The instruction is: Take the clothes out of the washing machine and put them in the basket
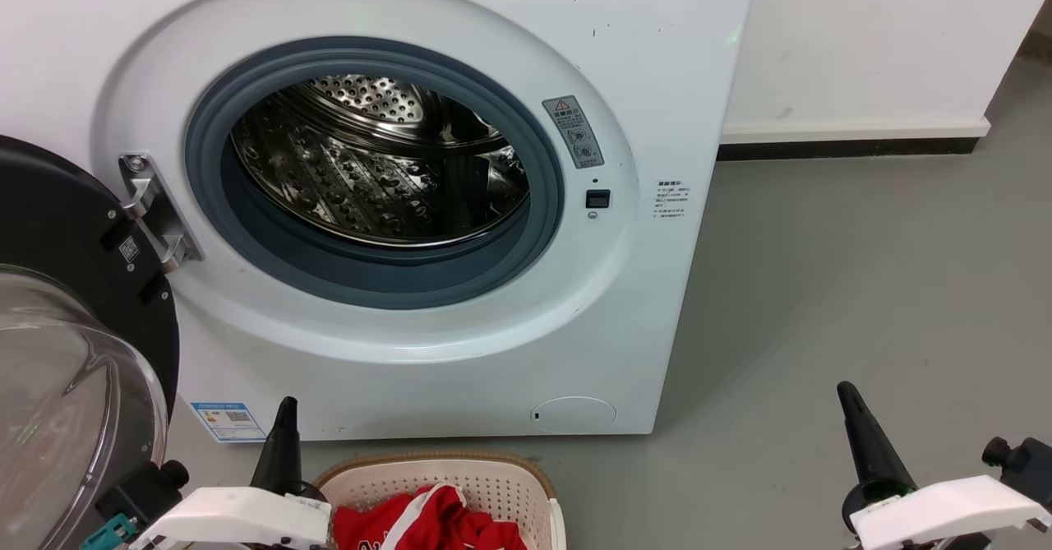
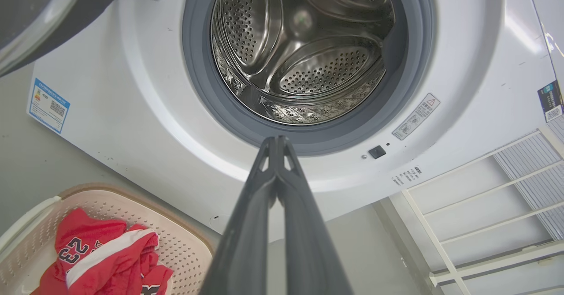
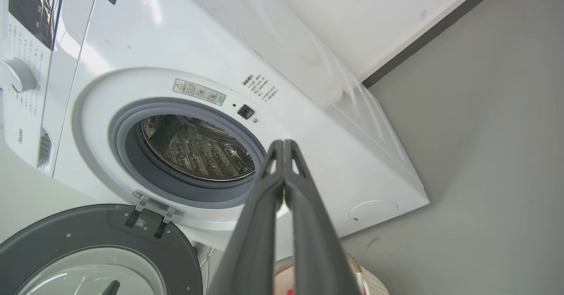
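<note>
Left hand (image 2: 277, 141) and right hand (image 3: 284, 143) are both pressed together and empty, pointing at the washing machine (image 1: 460, 385). Red jerseys (image 2: 101, 251) lie in the basket (image 2: 185, 242), and the drum (image 2: 308, 57) looks bare to me. My worry is that swinging the left arm wide could clip the open glass door (image 1: 74, 385).

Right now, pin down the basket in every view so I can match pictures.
Head view: basket at bottom centre.
Left wrist view: basket in lower left corner.
Right wrist view: basket sliver at bottom edge, right of the right hand.
Shared landmark: grey porthole rim of the washing machine.
</note>
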### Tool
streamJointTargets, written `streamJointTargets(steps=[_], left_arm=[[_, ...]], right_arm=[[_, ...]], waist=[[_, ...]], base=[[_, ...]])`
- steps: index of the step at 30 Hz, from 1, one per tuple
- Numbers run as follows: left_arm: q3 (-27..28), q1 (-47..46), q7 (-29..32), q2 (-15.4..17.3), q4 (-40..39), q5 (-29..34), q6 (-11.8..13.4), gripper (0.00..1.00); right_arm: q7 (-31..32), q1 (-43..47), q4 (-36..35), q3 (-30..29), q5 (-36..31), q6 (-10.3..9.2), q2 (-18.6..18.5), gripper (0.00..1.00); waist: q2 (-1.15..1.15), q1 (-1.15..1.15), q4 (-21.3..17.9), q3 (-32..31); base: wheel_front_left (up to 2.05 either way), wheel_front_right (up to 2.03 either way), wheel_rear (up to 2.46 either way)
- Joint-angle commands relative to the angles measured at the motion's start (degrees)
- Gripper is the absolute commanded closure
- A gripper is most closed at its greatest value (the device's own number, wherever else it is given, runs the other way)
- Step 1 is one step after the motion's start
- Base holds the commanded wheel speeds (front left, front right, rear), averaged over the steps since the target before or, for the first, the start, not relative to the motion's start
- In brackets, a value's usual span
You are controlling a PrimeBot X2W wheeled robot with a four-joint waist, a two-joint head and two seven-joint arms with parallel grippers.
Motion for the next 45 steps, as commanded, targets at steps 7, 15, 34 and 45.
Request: streamJointTargets(steps=[7, 15, 34, 45], left_arm=[[0.8, -2.2, 1.4, -0.1, 0.1, -5.7, -0.8, 1.0], [1.4, -3.0, 2.7, -0.2, 0.8, -11.0, -1.4, 1.0], [2.7, -4.7, 5.6, -0.6, 2.2, -22.6, -2.7, 1.0], [3.3, -5.5, 7.0, -0.8, 2.9, -28.2, -3.3, 1.0]], right_arm=[[0.5, -2.7, 0.6, -0.6, 6.0, 0.0, -0.5, 1.0], [1.1, -3.8, 1.8, -1.0, 11.3, 0.0, -0.5, 1.0], [2.3, -6.1, 4.2, -2.2, 23.2, 0.0, -0.5, 1.0], [3.0, -7.2, 5.4, -2.8, 28.7, 0.0, -0.4, 1.0]], waist=[[0.0, 0.0, 0.0, 0.2], [0.0, 0.0, 0.0, 0.5], [0.0, 0.0, 0.1, 1.3], [0.0, 0.0, 0.1, 1.7]], base=[[0.0, 0.0, 0.0], [0.0, 0.0, 0.0], [0.0, 0.0, 0.0], [0.0, 0.0, 0.0]])
